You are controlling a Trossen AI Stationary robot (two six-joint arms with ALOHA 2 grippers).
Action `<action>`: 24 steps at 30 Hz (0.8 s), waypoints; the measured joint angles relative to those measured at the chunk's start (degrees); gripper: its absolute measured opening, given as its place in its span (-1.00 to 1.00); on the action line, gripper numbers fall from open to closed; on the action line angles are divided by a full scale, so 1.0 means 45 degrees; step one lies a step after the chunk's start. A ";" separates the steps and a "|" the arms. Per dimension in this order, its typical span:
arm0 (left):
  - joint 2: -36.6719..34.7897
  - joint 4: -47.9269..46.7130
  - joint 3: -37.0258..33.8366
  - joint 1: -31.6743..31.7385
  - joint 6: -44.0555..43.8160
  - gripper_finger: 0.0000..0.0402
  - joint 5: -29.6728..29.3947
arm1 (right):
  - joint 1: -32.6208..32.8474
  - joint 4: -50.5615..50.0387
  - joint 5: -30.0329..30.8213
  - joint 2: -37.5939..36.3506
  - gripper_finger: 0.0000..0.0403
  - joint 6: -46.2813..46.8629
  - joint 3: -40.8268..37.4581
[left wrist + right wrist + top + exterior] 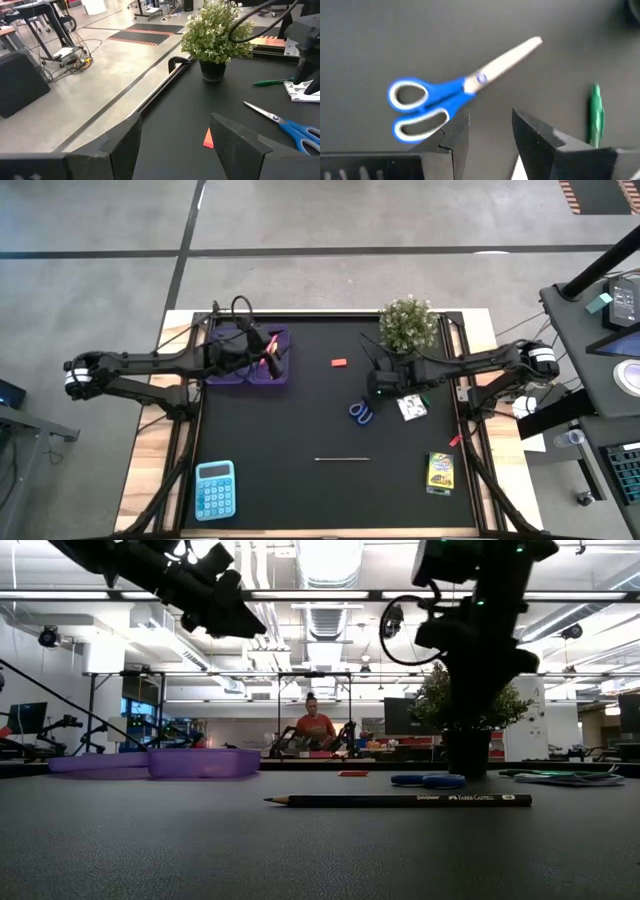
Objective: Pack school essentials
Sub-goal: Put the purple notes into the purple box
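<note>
Blue-handled scissors (pixel 360 412) (pixel 455 97) lie flat on the black table. My right gripper (pixel 379 390) (pixel 490 135) hovers open just above them, on their far-right side, touching nothing. A green pen (pixel 596 115) and a white packet (pixel 412 407) lie beside it. My left gripper (pixel 263 358) (pixel 175 145) is open and empty over the purple case (pixel 250 356), which has pens in it. The red eraser (pixel 338 363) (pixel 208 138), the thin grey stick (pixel 342 459) (pixel 400 800) and the crayon box (pixel 440 471) lie apart on the table.
A potted plant (pixel 408 325) stands at the far edge, close behind my right gripper. A blue calculator (pixel 215 488) lies near the front-left corner. A small red thing (pixel 455 441) sits by the right edge. A person (pixel 315 725) sits in the room beyond the table.
</note>
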 joint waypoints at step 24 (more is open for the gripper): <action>-0.0124 0.0724 -0.0409 0.0010 0.0034 0.08 -0.0010 | 0.0430 0.0703 -0.0560 0.0043 -0.32 0.3072 -0.2825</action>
